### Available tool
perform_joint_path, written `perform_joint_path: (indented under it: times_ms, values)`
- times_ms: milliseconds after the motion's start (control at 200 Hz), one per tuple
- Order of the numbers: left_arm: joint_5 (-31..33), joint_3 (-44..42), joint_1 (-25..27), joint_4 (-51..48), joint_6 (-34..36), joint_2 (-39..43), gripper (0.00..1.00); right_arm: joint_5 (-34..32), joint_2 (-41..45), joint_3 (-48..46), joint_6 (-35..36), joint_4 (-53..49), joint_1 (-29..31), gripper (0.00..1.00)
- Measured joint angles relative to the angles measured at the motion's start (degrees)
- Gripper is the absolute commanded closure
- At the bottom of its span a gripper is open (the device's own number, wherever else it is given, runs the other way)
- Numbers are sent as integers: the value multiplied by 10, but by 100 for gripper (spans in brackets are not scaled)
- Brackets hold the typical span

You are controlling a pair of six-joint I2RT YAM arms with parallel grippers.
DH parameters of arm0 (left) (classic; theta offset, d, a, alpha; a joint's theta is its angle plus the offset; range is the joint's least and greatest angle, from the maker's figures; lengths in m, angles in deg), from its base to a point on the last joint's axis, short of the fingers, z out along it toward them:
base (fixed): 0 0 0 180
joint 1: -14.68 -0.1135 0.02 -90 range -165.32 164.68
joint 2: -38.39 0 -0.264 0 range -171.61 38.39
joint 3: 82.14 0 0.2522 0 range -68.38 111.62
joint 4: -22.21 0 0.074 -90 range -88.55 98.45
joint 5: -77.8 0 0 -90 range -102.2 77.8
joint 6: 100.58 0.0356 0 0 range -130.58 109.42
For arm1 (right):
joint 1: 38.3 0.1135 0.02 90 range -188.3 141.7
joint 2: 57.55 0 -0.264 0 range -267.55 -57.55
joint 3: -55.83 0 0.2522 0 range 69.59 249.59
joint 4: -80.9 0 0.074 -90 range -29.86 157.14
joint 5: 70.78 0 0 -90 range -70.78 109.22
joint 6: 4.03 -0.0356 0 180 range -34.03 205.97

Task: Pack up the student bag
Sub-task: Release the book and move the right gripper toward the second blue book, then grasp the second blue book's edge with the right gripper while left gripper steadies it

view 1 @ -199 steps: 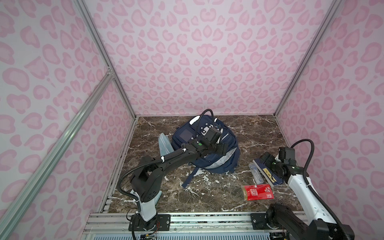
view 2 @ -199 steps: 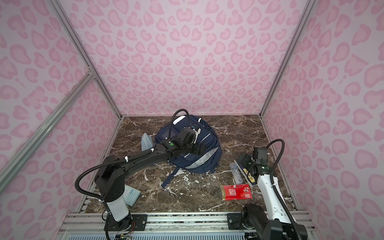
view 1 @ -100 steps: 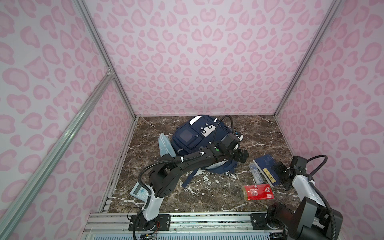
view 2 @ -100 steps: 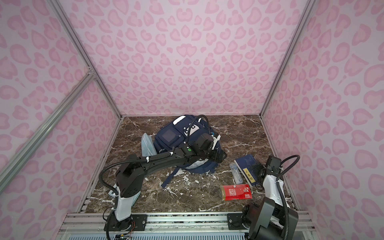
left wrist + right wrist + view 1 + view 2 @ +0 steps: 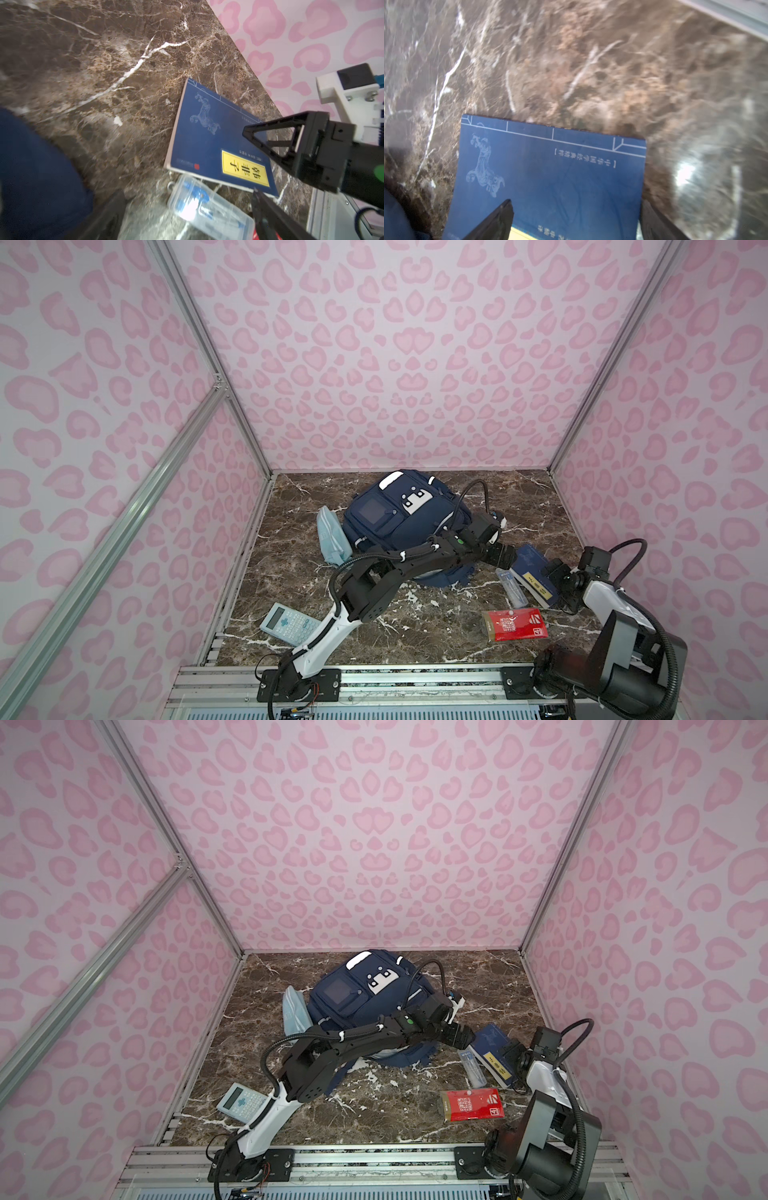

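The student bag [image 5: 399, 522] [image 5: 365, 998], navy with a white patch and a grey window pocket, lies at the back middle of the marble floor. My left gripper [image 5: 505, 556] [image 5: 462, 1038] reaches across to the right of it and is open. It hovers by a blue book [image 5: 532, 572] [image 5: 207, 141] and above a clear plastic case [image 5: 513, 589] [image 5: 207, 205]. That case shows between the fingers of the left gripper [image 5: 187, 218]. My right gripper [image 5: 557, 574] [image 5: 575, 224] is open over the book's [image 5: 560, 176] right side, one finger above the cover and the other by its near edge.
A red packet [image 5: 515, 624] lies near the front right. A grey calculator [image 5: 289, 624] lies front left by the left arm's base. A light-blue pouch [image 5: 330, 539] leans on the bag's left side. Pink walls close in on three sides.
My left gripper has swung from over the bag to the right, ending beside the book and the clear case. The right arm has folded back, its gripper still at the book.
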Motion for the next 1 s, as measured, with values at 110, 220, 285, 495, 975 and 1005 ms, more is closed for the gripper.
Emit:
perform_joint_path:
  times_ms: [110,220,285,495,975,1005]
  values:
    - [-10,69,0,-14,-6,-60,7,-3,-22,22,0,-16,25,7]
    - [-15,104,0,-31,-15,-89,8,-5,-61,56,3,-24,44,8]
    - [-11,110,0,-37,-19,-95,9,-10,-84,74,7,-25,53,8]
    - [-8,94,0,-40,-31,-90,16,-19,-140,121,15,-17,59,11]
    - [-50,-161,13,47,-81,66,17,-28,-285,303,36,-23,121,14]
    - [-49,-164,13,46,-81,70,17,-29,-285,309,36,-26,122,13]
